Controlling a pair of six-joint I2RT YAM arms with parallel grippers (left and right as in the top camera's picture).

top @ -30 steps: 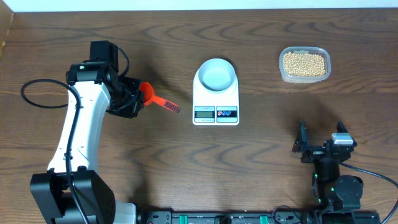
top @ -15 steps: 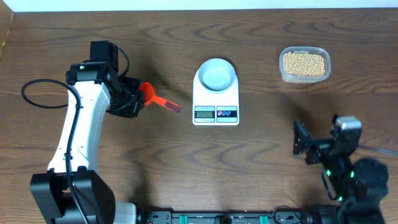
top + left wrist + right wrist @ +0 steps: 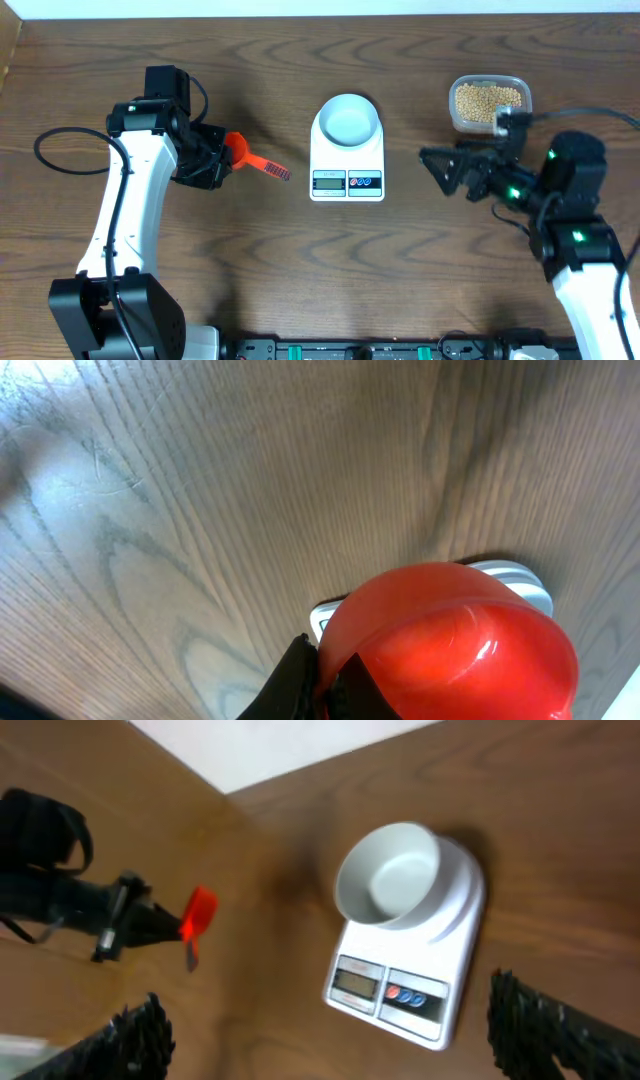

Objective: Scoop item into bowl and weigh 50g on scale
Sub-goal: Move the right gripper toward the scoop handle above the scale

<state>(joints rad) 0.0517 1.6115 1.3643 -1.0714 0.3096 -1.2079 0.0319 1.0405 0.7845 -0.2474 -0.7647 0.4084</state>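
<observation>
The white bowl [image 3: 347,120] sits empty on the white scale [image 3: 346,183] at the table's middle; both also show in the right wrist view, bowl [image 3: 388,875] on scale [image 3: 420,990]. The tan beans [image 3: 487,101] fill a clear tub [image 3: 487,125] at the back right. My left gripper [image 3: 212,160] is shut on the rim of a red scoop [image 3: 240,151], whose handle points toward the scale; the scoop's cup [image 3: 450,645] covers the lower right of the left wrist view. My right gripper [image 3: 452,170] is open and empty, raised right of the scale and pointing left.
A black cable [image 3: 70,150] on my left arm loops in the air at the far left. The table's back edge meets a white wall.
My right arm has lifted from the front right and swung up and left, its open gripper now between the scale and the tub. The left arm and scoop have not moved.
</observation>
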